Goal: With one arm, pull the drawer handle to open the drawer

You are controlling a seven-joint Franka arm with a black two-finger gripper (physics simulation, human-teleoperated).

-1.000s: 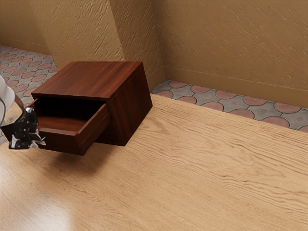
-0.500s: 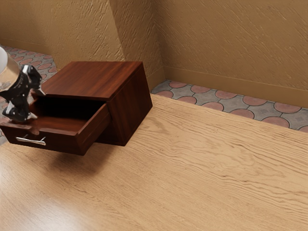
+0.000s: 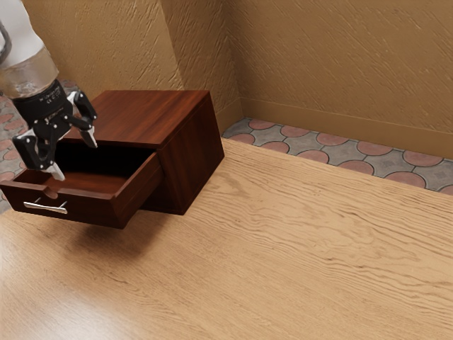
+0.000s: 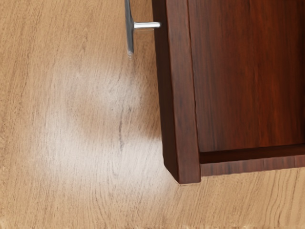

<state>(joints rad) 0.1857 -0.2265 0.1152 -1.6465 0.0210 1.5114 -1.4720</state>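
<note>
The task is judged to be practically done: the drawer (image 3: 92, 188) is seen pulled far out of the dark wooden cabinet (image 3: 148, 117), which stands on the table (image 3: 283, 248), and its inside is exposed and looks empty. The metal handle (image 3: 45, 207) is found on the drawer front, at the exterior view's left, and nothing is touching it. The claw (image 3: 74, 154) is held in the air above the open drawer, its two fingers are spread apart, and nothing is gripped between them. In the wrist view the handle (image 4: 129, 26) is seen from above, standing off the drawer front (image 4: 176, 95), with the bare table (image 4: 71, 143) beside it. It is supposed that little is left, perhaps only the withdrawal of the arm; whether the drawer can be pulled further cannot be told. Compared with one second ago, the claw, which was then low at the handle, has been lifted clear and carried up toward the cabinet. The handle, then hidden behind the claw, is now uncovered, while the drawer is left at the same extension.
</note>
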